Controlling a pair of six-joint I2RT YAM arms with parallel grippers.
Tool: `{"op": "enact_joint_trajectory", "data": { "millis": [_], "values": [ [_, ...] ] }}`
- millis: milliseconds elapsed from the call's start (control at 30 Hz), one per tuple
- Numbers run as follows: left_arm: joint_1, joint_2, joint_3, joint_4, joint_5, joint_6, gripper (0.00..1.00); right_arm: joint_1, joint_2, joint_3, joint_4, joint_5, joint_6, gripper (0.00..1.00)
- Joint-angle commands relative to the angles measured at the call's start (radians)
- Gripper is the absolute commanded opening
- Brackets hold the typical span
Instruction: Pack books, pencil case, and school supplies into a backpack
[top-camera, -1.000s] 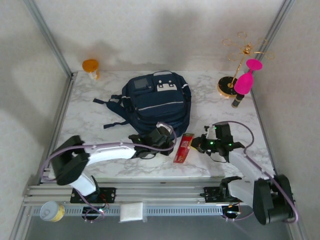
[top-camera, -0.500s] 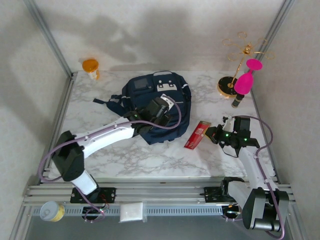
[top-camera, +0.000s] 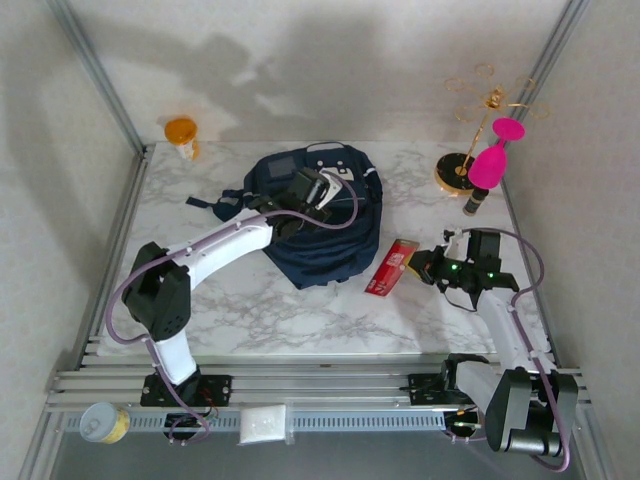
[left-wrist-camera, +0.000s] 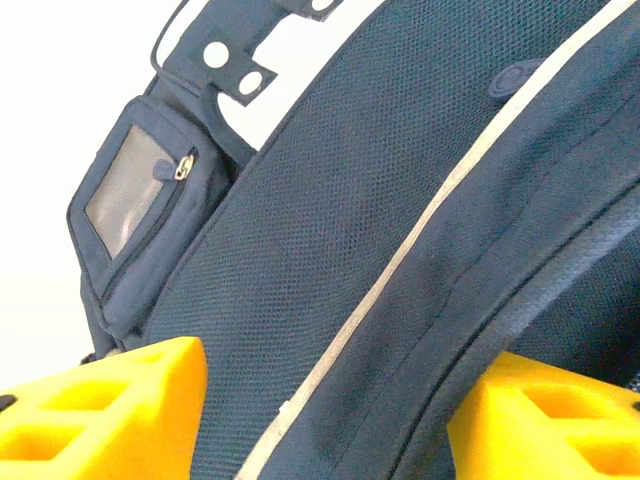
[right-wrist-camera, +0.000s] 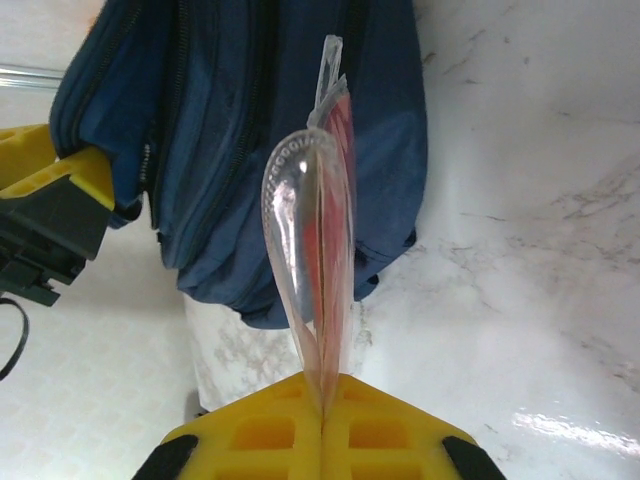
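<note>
Backpack (top-camera: 335, 245) is lying on the table (top-camera: 250, 300), left gripper (top-camera: 312, 190) hovering over its top, jaws standing apart. Right gripper (top-camera: 422, 266) is pinching the school supplies (top-camera: 392, 268) just beside it, jaws clamped shut; that packet is awaiting packing

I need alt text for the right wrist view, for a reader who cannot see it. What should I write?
The right tool, shut, pinches the end of a red packet in clear wrapping, held edge-on and pointing toward the navy backpack. The white marble table shows beside them.
</note>
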Motion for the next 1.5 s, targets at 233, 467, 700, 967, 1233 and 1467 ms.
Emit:
{"op": "enact_joint_trajectory", "data": {
  "millis": [233, 467, 700, 967, 1233, 1467],
  "values": [
    [0.035, 0.015, 0.053, -0.035, 0.067, 0.000, 0.22, 0.175, 0.022, 0.040, 0.340, 0.006, 0.335, 0.00],
    [0.004, 0.045, 0.161, -0.090, 0.044, -0.174, 0.00, 0.326, 0.172, 0.079, 0.700, 0.214, 0.616, 0.00],
    [-0.061, 0.053, 0.221, -0.167, 0.019, -0.350, 0.00, 0.384, 0.407, 0.147, 0.932, 0.342, 0.716, 0.00],
    [-0.103, -0.004, 0.207, -0.134, 0.171, -0.698, 0.00, 0.403, 0.699, 0.391, 0.990, 0.351, 0.663, 0.00],
    [-0.113, -0.026, 0.196, -0.019, 0.159, -0.932, 0.00, 0.478, 0.811, 0.452, 0.944, 0.395, 0.570, 0.03],
    [-0.056, -0.022, 0.190, -0.038, 0.113, -0.917, 0.00, 0.499, 0.833, 0.449, 0.869, 0.381, 0.453, 0.24]
  ]
}}
